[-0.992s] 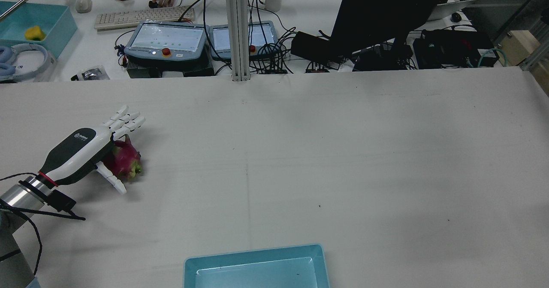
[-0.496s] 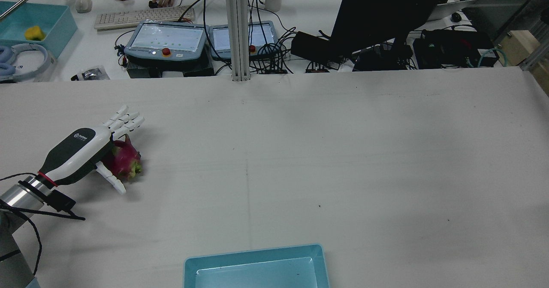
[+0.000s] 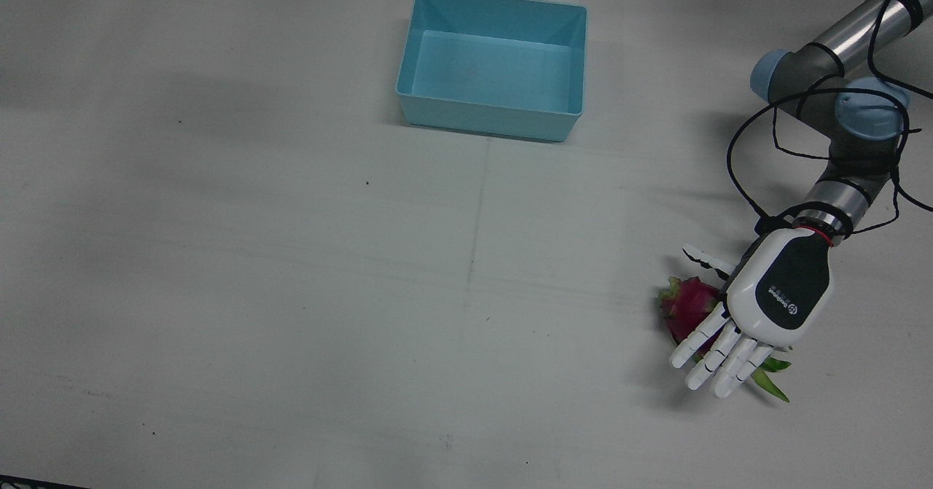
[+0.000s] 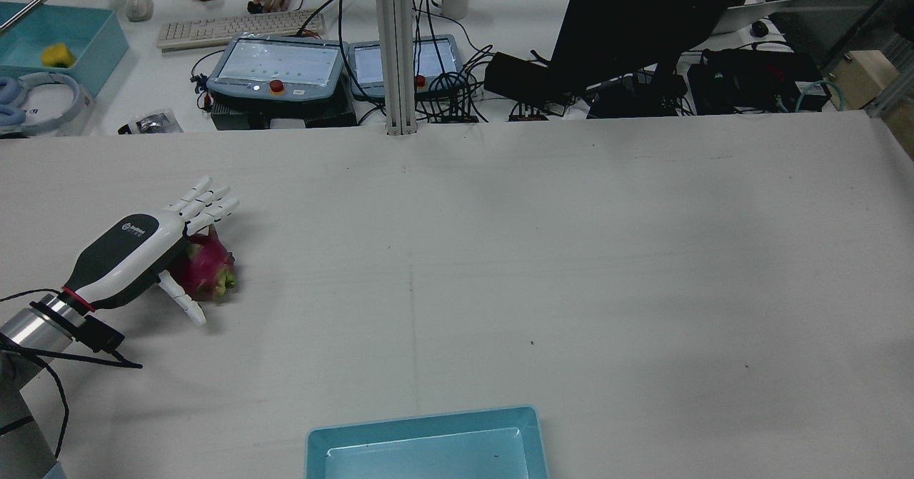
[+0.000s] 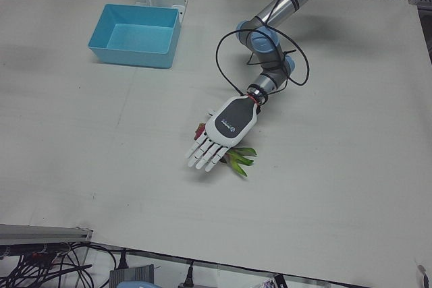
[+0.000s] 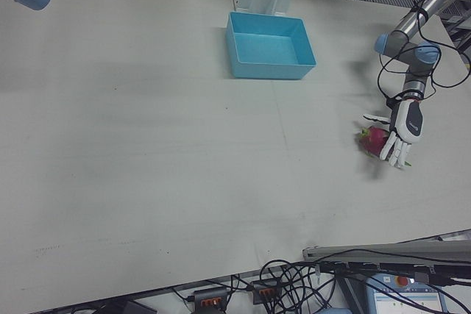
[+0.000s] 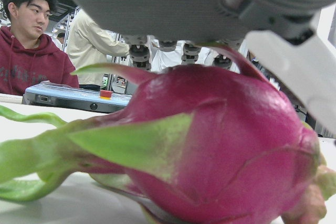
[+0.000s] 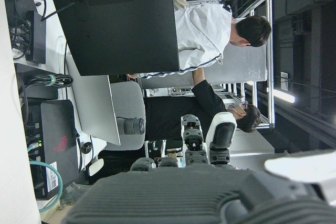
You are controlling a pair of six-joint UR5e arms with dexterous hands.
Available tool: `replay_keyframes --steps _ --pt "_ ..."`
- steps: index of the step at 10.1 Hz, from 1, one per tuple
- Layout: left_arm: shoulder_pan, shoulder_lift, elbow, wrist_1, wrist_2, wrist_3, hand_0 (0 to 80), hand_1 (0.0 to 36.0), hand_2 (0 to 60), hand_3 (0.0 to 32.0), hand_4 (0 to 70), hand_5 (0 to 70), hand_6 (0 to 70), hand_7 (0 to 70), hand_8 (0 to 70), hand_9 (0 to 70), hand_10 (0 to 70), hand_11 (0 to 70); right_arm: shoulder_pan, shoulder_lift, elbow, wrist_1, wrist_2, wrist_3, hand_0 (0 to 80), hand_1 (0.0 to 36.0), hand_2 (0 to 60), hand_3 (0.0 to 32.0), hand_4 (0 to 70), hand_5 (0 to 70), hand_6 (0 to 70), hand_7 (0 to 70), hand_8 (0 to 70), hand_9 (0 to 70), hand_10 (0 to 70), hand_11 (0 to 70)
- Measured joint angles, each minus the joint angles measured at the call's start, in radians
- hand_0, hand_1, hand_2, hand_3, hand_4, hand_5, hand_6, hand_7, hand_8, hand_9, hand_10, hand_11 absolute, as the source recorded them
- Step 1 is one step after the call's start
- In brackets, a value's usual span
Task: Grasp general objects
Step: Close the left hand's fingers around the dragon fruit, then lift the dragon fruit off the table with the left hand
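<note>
A pink dragon fruit (image 3: 689,303) with green leaf tips lies on the white table at the robot's left side. It also shows in the rear view (image 4: 207,268), the right-front view (image 6: 374,140) and fills the left hand view (image 7: 220,145). My left hand (image 3: 765,307) hovers palm-down right over it, fingers stretched flat past the fruit and thumb spread beside it, open and holding nothing (image 4: 136,250) (image 5: 226,126). My right hand (image 8: 210,192) shows only in its own view, fingers extended and empty, facing the operators' desk.
A light-blue bin (image 3: 488,121) stands empty at the table's robot-side edge, in the middle (image 4: 421,418). Beyond the table's far edge is a desk with teach pendants (image 4: 278,68), a monitor (image 4: 643,22) and cables.
My left hand has shifted slightly down and back over the dragon fruit, thumb drawn a little nearer to it. The fruit has not moved.
</note>
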Motion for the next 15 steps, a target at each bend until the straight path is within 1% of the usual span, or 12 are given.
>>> replay_keyframes --steps 1,3,4,5,6,7,8,10,12,13,14,15 --pt "0.000 -0.001 0.007 -0.001 0.000 0.001 49.9 15.3 5.3 0.0 18.2 3.2 0.0 13.9 3.0 1.3 3.2 5.7 0.000 0.000 0.000 0.000 0.000 0.000 0.0 0.0 0.0 0.0 0.0 0.0 0.0 0.0 0.0 0.0 0.0 0.0" --pt "-0.001 -0.002 0.017 -0.007 -0.001 0.010 47.6 17.7 28.9 0.0 26.5 7.6 0.0 14.4 3.0 1.4 1.6 3.1 0.000 0.000 0.000 0.000 0.000 -0.001 0.0 0.0 0.0 0.0 0.0 0.0 0.0 0.0 0.0 0.0 0.0 0.0" --pt "-0.002 -0.002 0.021 -0.012 -0.001 0.018 47.3 18.7 35.2 0.0 29.8 9.8 0.0 14.1 2.9 1.4 1.8 3.3 0.000 0.000 0.000 0.000 0.000 0.000 0.0 0.0 0.0 0.0 0.0 0.0 0.0 0.0 0.0 0.0 0.0 0.0" --pt "-0.003 -0.002 0.025 -0.018 -0.001 0.023 46.8 17.8 37.2 0.0 37.7 14.4 0.0 13.5 3.2 1.3 2.1 3.6 0.000 0.000 0.000 0.000 0.000 0.000 0.0 0.0 0.0 0.0 0.0 0.0 0.0 0.0 0.0 0.0 0.0 0.0" --pt "-0.004 -0.002 0.029 -0.023 -0.001 0.026 46.0 16.9 42.2 0.0 48.0 24.2 0.0 13.6 3.9 1.3 3.1 4.6 0.000 0.000 0.000 0.000 0.000 0.000 0.0 0.0 0.0 0.0 0.0 0.0 0.0 0.0 0.0 0.0 0.0 0.0" --pt "-0.005 -0.002 0.033 -0.028 -0.002 0.028 44.4 16.5 49.4 0.0 53.1 31.1 0.0 15.4 4.7 1.6 3.9 5.5 0.000 0.000 0.000 0.000 0.000 0.000 0.0 0.0 0.0 0.0 0.0 0.0 0.0 0.0 0.0 0.0 0.0 0.0" --pt "-0.005 -0.003 0.036 -0.031 -0.005 0.029 43.4 14.3 43.3 0.0 51.5 30.5 0.0 17.9 5.2 2.1 4.2 5.9 0.000 0.000 0.000 0.000 0.000 0.000 0.0 0.0 0.0 0.0 0.0 0.0 0.0 0.0 0.0 0.0 0.0 0.0" --pt "-0.005 -0.002 0.043 -0.035 -0.026 0.029 45.5 10.4 23.2 0.0 52.0 28.7 0.0 19.6 6.0 2.5 4.4 6.0 0.000 0.000 0.000 0.000 0.000 0.000 0.0 0.0 0.0 0.0 0.0 0.0 0.0 0.0 0.0 0.0 0.0 0.0" --pt "-0.007 0.000 0.048 -0.041 -0.037 0.027 45.6 6.1 8.0 0.0 52.1 28.0 0.9 23.3 9.1 3.2 6.9 9.4 0.000 0.000 0.000 0.000 0.000 0.000 0.0 0.0 0.0 0.0 0.0 0.0 0.0 0.0 0.0 0.0 0.0 0.0" --pt "-0.008 0.000 0.048 -0.045 -0.040 0.025 44.5 4.8 9.2 0.0 53.1 28.4 4.5 28.8 12.8 5.2 11.0 15.3 0.000 0.000 0.000 0.000 0.000 0.000 0.0 0.0 0.0 0.0 0.0 0.0 0.0 0.0 0.0 0.0 0.0 0.0" --pt "-0.010 0.001 0.047 -0.051 -0.042 0.021 41.5 5.1 21.0 0.0 53.4 30.6 11.3 38.6 20.4 15.6 20.9 29.5 0.000 0.000 0.000 0.000 0.000 0.000 0.0 0.0 0.0 0.0 0.0 0.0 0.0 0.0 0.0 0.0 0.0 0.0" --pt "-0.020 0.002 0.037 -0.059 -0.042 0.017 44.8 0.8 2.5 0.0 56.5 33.5 13.7 42.8 23.8 20.5 27.4 38.9 0.000 0.000 0.000 0.000 0.000 0.000 0.0 0.0 0.0 0.0 0.0 0.0 0.0 0.0 0.0 0.0 0.0 0.0"
